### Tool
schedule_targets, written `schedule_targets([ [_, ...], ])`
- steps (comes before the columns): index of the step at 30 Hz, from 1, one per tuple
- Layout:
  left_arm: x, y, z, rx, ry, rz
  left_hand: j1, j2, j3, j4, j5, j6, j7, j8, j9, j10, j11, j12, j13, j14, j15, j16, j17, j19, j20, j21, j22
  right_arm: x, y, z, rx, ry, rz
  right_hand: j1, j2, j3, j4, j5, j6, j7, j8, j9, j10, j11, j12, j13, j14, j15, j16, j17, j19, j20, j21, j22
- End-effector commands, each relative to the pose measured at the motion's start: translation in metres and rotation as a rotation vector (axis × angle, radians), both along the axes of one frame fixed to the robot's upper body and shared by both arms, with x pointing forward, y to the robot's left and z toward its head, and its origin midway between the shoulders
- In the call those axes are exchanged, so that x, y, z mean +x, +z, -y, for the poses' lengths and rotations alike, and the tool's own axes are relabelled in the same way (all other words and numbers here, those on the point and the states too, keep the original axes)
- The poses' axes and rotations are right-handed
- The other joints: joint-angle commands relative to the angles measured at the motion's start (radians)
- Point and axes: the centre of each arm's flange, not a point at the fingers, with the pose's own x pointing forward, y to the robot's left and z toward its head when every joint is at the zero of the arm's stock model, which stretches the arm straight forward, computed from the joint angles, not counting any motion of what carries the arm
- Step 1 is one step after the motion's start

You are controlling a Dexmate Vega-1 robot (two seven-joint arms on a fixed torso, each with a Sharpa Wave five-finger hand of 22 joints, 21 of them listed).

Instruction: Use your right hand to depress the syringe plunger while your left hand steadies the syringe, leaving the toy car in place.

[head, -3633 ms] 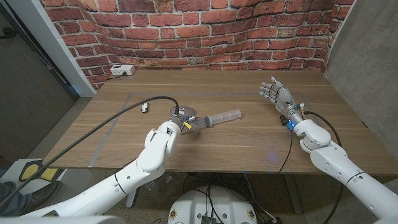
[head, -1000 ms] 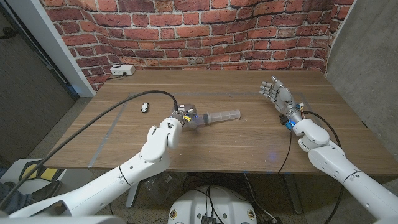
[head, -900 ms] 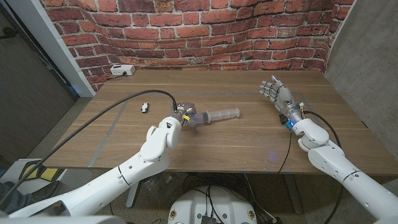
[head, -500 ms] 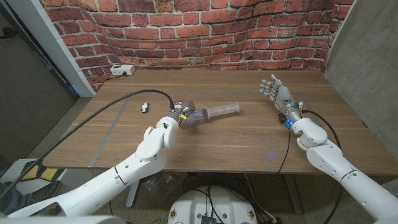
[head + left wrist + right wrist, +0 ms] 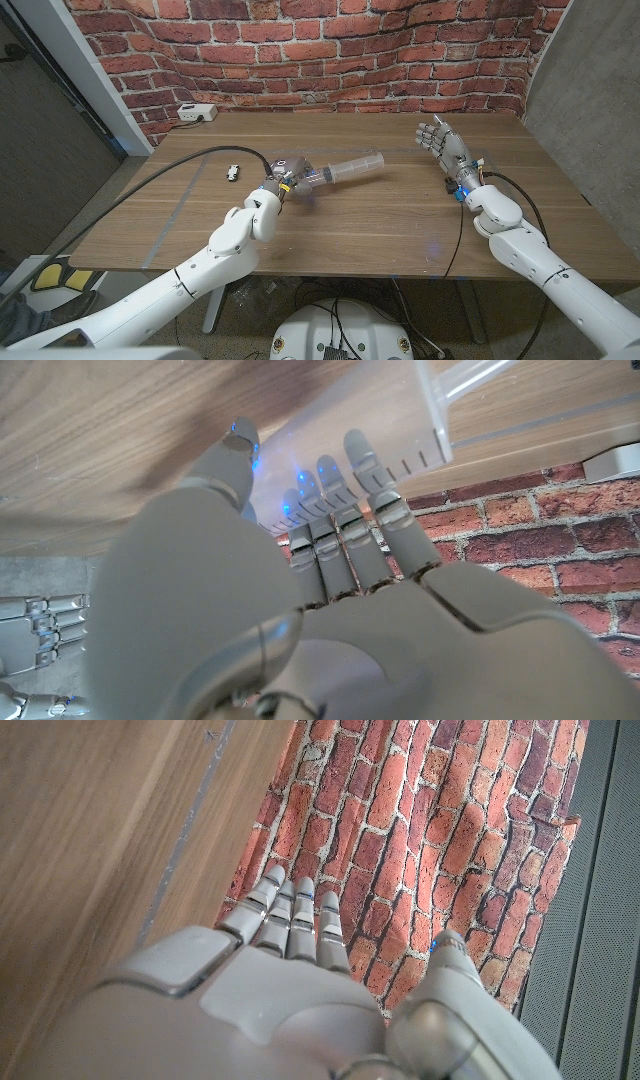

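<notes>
Red brick is running behind a wooden counter [image 5: 400, 215], and we are looking down over both our arms. Our left hand [image 5: 284, 176] is reaching to the middle of the counter and wrapping its fingers [image 5: 352, 510] around the near end of the clear syringe [image 5: 345, 169], which is tilting up off the wood with its plunger pointing toward the robot's right. Through the left wrist camera we are seeing those fingers curling against the see-through barrel, blue lights glowing at the tips, with the barrel's end and nozzle just beyond them. Our right hand [image 5: 441, 141] is hovering well apart from the syringe over the counter's right side, palm upright, fingers straight and lightly apart, gripping nothing. Near the left arm's black cable [image 5: 150, 205], a small toy car [image 5: 232, 171] is sitting on the wood, apart from the syringe and both hands. At the far left edge of the counter a white box [image 5: 196, 112] is lying against the wall.
</notes>
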Motion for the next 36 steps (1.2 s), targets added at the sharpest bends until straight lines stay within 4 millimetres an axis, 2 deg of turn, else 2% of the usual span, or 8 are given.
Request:
schedule_targets([
  [1, -0.002, 0.008, -0.015, -0.08, -0.028, 0.102, 0.095, 0.113, 0.069, 0.064, 0.005, 0.096, 0.044, 0.004, 0.003, 0.044, -0.036, 0.003, 0.004, 0.044, -0.053, -0.001, 0.003, 0.02, -0.021, 0.003, 0.002, -0.007, 0.02, -0.005, -0.01, -0.013, 0.066, 0.007, 0.001, -0.002, 0.003, -0.002, 0.007, 0.002, -0.003, 0.006, 0.01, 0.001, -0.001, 0.005, 0.007, -0.001, 0.001, 0.005, 0.006, -0.001, 0.002, 0.001],
  [12, 0.0, 0.016, -0.022, -0.177, -0.165, 0.169, 0.095, 0.113, 0.073, 0.064, 0.003, 0.1, 0.045, 0.001, 0.003, 0.044, -0.034, 0.001, 0.009, 0.038, -0.053, -0.007, 0.003, 0.016, -0.022, 0.001, 0.004, -0.01, 0.04, -0.013, -0.039, -0.015, 0.115, 0.003, -0.001, -0.005, 0.005, -0.003, 0.012, 0.003, -0.002, 0.006, 0.015, 0.0, 0.0, 0.005, 0.007, -0.001, 0.001, 0.006, 0.004, 0.001, 0.001, 0.001],
  [17, 0.001, 0.019, -0.026, -0.214, -0.213, 0.238, 0.095, 0.112, 0.074, 0.064, 0.002, 0.104, 0.042, 0.001, 0.003, 0.045, -0.034, 0.001, 0.011, 0.04, -0.053, -0.008, 0.003, 0.015, -0.023, 0.001, 0.004, -0.009, 0.044, -0.014, -0.047, -0.036, 0.133, -0.001, -0.004, -0.008, 0.006, -0.002, 0.014, 0.003, -0.001, 0.006, 0.015, -0.001, 0.0, 0.005, 0.007, -0.001, 0.001, 0.006, 0.004, 0.001, 0.001, 0.001],
  [18, 0.001, 0.019, -0.026, -0.217, -0.222, 0.248, 0.095, 0.112, 0.075, 0.064, 0.001, 0.105, 0.041, 0.001, 0.003, 0.045, -0.035, 0.001, 0.011, 0.041, -0.053, -0.007, 0.003, 0.015, -0.023, 0.001, 0.004, -0.009, 0.044, -0.014, -0.042, -0.042, 0.134, -0.008, -0.009, -0.013, 0.008, -0.002, 0.048, -0.001, 0.011, 0.006, 0.017, 0.0, 0.0, 0.006, 0.006, -0.001, 0.002, 0.007, 0.003, 0.001, 0.0, 0.001],
  [23, 0.003, 0.018, -0.029, -0.23, -0.247, 0.268, 0.094, 0.111, 0.075, 0.064, 0.0, 0.108, 0.038, 0.001, 0.003, 0.047, -0.036, 0.0, 0.012, 0.041, -0.052, -0.008, 0.003, 0.015, -0.023, 0.002, 0.004, -0.01, 0.044, -0.018, -0.044, -0.062, 0.164, -0.01, -0.011, -0.015, 0.008, -0.001, 0.061, -0.001, 0.015, 0.007, 0.019, 0.0, 0.001, 0.006, 0.006, -0.002, 0.002, 0.007, 0.003, 0.001, 0.0, 0.001],
  [29, 0.007, 0.018, -0.031, -0.254, -0.274, 0.269, 0.092, 0.109, 0.076, 0.064, -0.001, 0.105, 0.036, -0.003, 0.003, 0.047, -0.036, -0.003, 0.012, 0.041, -0.054, -0.01, 0.003, 0.014, -0.022, 0.002, 0.005, -0.017, 0.047, -0.02, -0.064, -0.135, 0.208, -0.012, -0.012, -0.018, 0.008, 0.001, 0.013, -0.011, -0.006, 0.007, 0.017, -0.002, -0.001, 0.005, 0.004, -0.004, 0.001, 0.006, 0.001, 0.001, -0.001, 0.001],
  [36, 0.012, 0.021, -0.033, -0.275, -0.283, 0.263, 0.092, 0.109, 0.077, 0.065, -0.001, 0.108, 0.035, -0.004, 0.003, 0.05, -0.037, -0.004, 0.012, 0.045, -0.056, -0.01, 0.003, 0.014, -0.023, 0.002, 0.005, -0.03, 0.05, -0.027, -0.08, -0.25, 0.285, -0.014, -0.015, -0.02, 0.008, 0.003, -0.005, -0.019, -0.012, 0.007, -0.008, -0.003, -0.011, 0.005, -0.017, -0.007, -0.006, 0.006, -0.017, -0.004, -0.007, 0.001],
])
